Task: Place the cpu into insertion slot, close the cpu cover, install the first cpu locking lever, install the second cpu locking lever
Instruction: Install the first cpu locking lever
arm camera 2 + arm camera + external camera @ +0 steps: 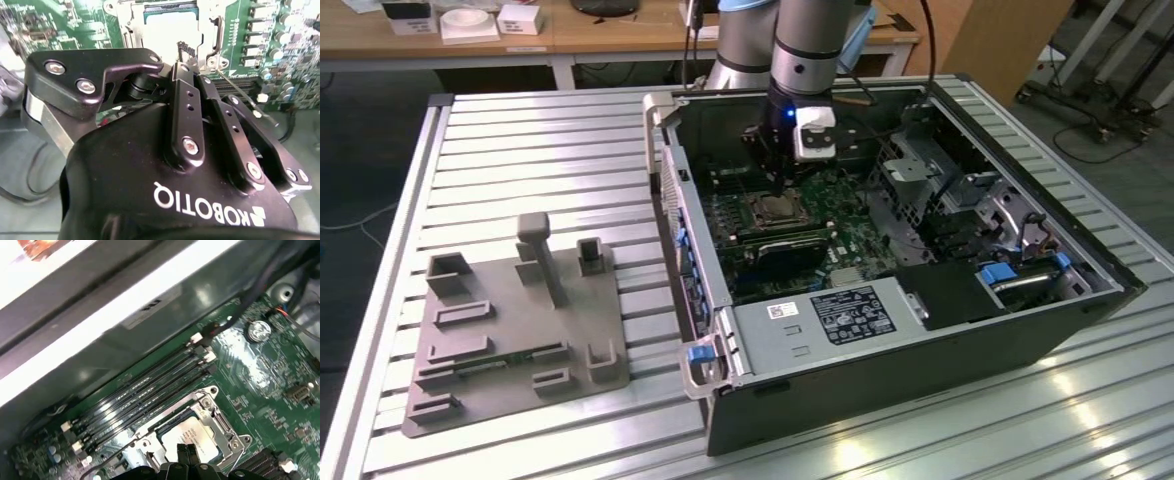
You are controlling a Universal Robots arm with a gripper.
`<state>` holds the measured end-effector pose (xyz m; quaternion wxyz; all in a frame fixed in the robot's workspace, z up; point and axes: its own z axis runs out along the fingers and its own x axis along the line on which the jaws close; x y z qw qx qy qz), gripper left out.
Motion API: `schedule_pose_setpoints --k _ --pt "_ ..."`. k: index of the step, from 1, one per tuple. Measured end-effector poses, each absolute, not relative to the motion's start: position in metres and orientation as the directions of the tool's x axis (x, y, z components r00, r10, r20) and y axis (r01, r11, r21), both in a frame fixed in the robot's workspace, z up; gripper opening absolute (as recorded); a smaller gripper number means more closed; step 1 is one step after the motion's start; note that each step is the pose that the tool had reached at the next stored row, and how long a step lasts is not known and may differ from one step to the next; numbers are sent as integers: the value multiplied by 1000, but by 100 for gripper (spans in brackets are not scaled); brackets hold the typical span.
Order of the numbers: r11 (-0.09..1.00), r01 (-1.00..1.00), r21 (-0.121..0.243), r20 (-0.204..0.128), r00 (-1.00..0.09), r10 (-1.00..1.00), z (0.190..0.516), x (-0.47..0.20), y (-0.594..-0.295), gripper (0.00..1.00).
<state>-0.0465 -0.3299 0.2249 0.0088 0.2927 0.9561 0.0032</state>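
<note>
OPEN CASE, CHIP SEATED: Inside a computer case (894,375) on a slatted desk (520,130), the end effector (187,456) hangs clenched, fingertips together with nothing seen between them, just above the cpu (192,436). The chip sits in the insertion slot (239,442), and the cpu cover (172,415) appears to lie flat around it. The chip is likely light, stiff and fragile underneath, so opposite edges are the safest hold. A thin wire locking lever (240,90) looks springy and is best pressed near its free end.

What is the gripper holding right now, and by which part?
Nothing: the gripper is shut empty, its tips just above the cpu lying in the insertion slot.
</note>
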Motion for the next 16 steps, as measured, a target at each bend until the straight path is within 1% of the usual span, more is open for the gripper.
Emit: schedule_pose_setpoints --k 16 --pt "853 522 12 -16 -853 522 229 -60 -330 10"
